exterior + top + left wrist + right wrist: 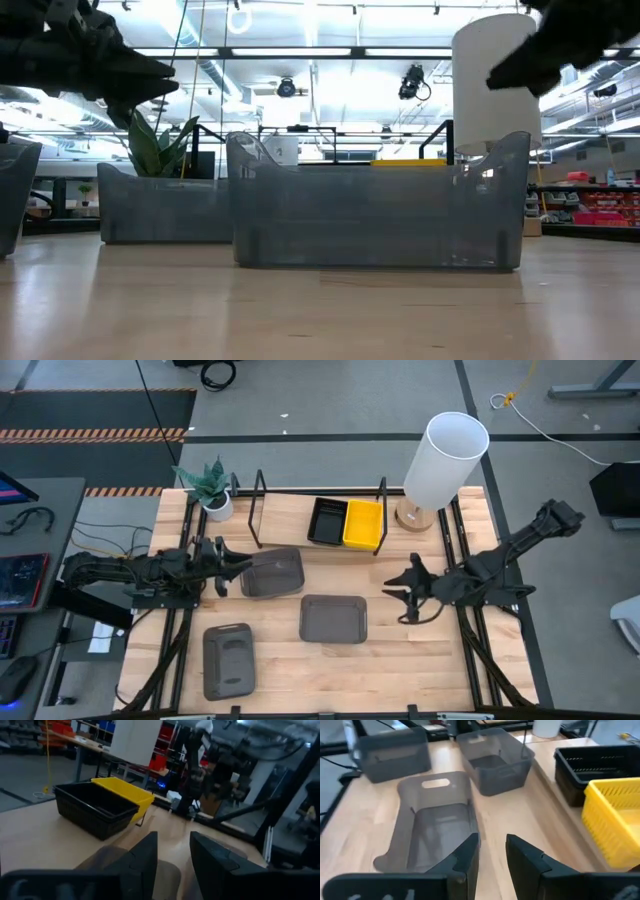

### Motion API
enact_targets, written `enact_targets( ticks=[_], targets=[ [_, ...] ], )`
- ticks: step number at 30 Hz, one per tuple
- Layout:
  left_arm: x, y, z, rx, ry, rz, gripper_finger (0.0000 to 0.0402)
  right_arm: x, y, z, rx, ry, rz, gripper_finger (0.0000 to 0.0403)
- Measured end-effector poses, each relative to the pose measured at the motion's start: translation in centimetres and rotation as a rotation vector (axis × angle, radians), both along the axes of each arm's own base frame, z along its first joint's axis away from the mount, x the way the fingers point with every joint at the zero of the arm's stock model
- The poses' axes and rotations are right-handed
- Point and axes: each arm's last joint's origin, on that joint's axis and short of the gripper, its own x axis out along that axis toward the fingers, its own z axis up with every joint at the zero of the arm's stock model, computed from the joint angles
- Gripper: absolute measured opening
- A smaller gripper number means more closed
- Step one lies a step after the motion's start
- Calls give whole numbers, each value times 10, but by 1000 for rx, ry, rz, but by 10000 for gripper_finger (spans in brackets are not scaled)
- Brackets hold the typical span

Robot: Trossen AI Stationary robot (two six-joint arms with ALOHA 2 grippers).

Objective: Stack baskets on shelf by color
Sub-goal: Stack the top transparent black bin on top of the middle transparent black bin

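Three larger dark grey baskets stand open side up on the tabletop: one by my left gripper [272,572], one in the middle [333,618], one near the front left [228,660]. A black slotted basket [328,520] and a yellow one [363,524] sit side by side on the shelf [290,510]; whether either is a stack, I cannot tell. My left gripper [232,570] [173,840] is open, raised at the left end of the nearest grey basket [115,857]. My right gripper [395,590] [492,840] is open, raised to the right of the middle grey basket [437,820].
A white lamp [445,460] stands at the shelf's right end, and a potted plant [212,485] at its left end. The shelf's black wire loops [258,495] rise at both ends. Bare wood lies along the table's near right part [420,670].
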Motion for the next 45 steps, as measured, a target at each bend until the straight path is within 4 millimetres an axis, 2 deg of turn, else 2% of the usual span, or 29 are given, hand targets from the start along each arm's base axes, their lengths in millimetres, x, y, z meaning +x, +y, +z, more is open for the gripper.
enact_targets(
  ticks=[7, 11, 15, 26, 39, 45],
  targets=[
    [-1, 3, 6, -21, -67, 114, 121, -17, -28, -27, 96, -152, 104, 89],
    [-1, 4, 6, -12, -68, 134, 121, -23, -44, -32, 118, -219, 185, 68],
    [-1, 4, 6, -10, -66, 134, 121, -31, -56, -34, 123, -275, 180, 46],
    [-1, 3, 6, -16, -68, 103, 121, -50, -63, -58, 143, -371, 165, 4],
    [-1, -3, 13, -2, -141, -91, 121, -52, -62, -55, 212, -407, 166, 23],
    [3, 0, 10, -4, -105, -5, 121, -52, -62, -55, 216, -406, 166, 22]
  ],
)
